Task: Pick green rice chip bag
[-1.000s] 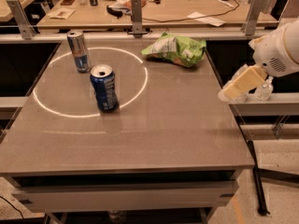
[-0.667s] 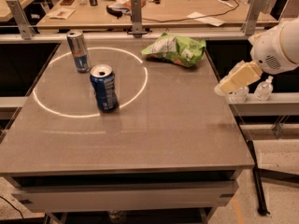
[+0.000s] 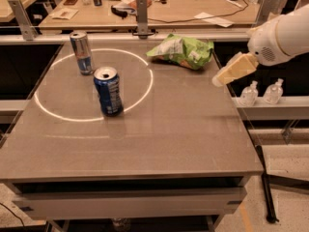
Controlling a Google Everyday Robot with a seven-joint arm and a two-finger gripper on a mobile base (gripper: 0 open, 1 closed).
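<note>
Camera view shows the green rice chip bag (image 3: 182,51) lying near the far right corner of the table (image 3: 159,144), likely light, soft and crinkly, best pinched at a raised fold, while the gripper (image 3: 235,69) hangs by the right edge, open or closed I cannot tell

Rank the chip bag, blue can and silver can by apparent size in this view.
green rice chip bag
blue soda can, maybe only because nearer
slim silver-blue can
The gripper hovers near the bag.
</note>
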